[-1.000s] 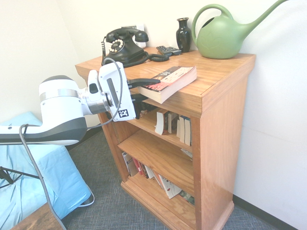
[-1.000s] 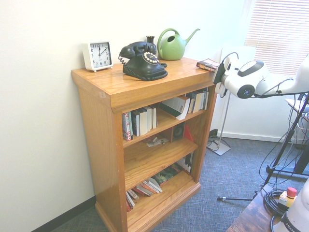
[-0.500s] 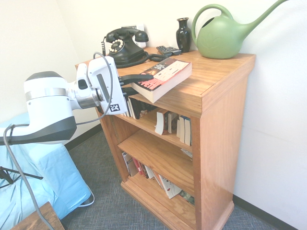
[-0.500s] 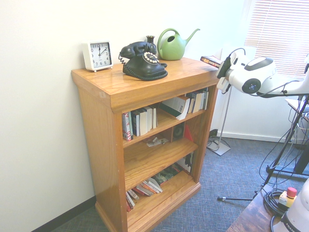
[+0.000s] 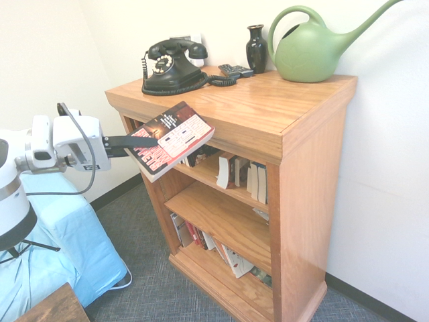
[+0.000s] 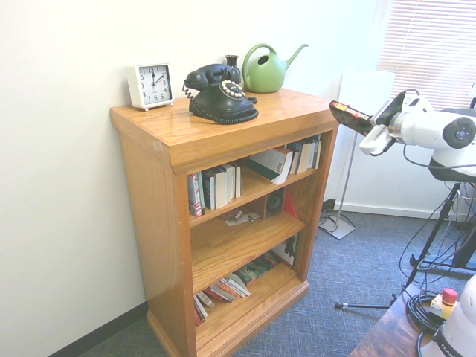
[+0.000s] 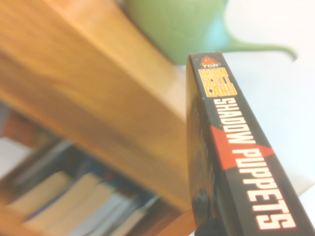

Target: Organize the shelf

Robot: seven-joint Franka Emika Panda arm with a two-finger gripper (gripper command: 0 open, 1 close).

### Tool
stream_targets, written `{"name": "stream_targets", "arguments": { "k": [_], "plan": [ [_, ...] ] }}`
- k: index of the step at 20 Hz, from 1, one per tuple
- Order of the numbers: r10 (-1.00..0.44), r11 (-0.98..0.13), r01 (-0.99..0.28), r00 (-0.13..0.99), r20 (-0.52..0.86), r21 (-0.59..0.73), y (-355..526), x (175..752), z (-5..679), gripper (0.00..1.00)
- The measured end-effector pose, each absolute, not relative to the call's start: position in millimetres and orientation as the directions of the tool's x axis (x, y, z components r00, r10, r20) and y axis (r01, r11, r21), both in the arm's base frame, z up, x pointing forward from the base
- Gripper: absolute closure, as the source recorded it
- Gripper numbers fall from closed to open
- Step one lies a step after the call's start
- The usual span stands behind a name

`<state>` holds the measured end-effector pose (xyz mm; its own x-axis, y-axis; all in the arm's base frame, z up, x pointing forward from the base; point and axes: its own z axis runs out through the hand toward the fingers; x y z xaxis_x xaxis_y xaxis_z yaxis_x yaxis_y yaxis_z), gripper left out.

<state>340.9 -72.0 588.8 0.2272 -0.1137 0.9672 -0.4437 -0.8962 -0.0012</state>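
The shelf (image 5: 281, 117) is an orange-brown wooden bookcase with a thick flat top and three tiers, with books on the upper and bottom ones. My gripper (image 5: 144, 142) is shut on a paperback book (image 5: 175, 137) with a red, black and white cover. The book hangs tilted in the air, off the top and in front of the upper tier. In the second exterior view the gripper (image 6: 371, 124) holds the book (image 6: 349, 114) to the right of the shelf (image 6: 223, 132), apart from it. The wrist view shows the book's black spine (image 7: 231, 147) before the shelf's top edge (image 7: 98, 98).
On the top stand a black rotary phone (image 5: 171, 64), a black vase (image 5: 256, 47), a remote (image 5: 234, 69), a green watering can (image 5: 312, 50) and a white clock (image 6: 151, 84). A blue-covered block (image 5: 60, 248) lies at the left. A dark table corner (image 6: 387, 335) is nearby.
The gripper has closed on the book, pulled it off the shelf's top and drawn back away from the shelf with it. The book now hangs in the air.
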Motion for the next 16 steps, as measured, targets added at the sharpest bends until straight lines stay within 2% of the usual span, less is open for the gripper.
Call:
{"name": "stream_targets", "arguments": {
  "k": [7, 16],
  "plan": [
    [-0.209, -0.917, -0.392, 0.328, 0.921, -0.069, -33.9, 334.7, 538.8, 1.00],
    [-0.241, -0.927, -0.369, 0.444, 0.863, -0.069, -0.8, 380.9, 495.6, 1.00]
  ]
}}
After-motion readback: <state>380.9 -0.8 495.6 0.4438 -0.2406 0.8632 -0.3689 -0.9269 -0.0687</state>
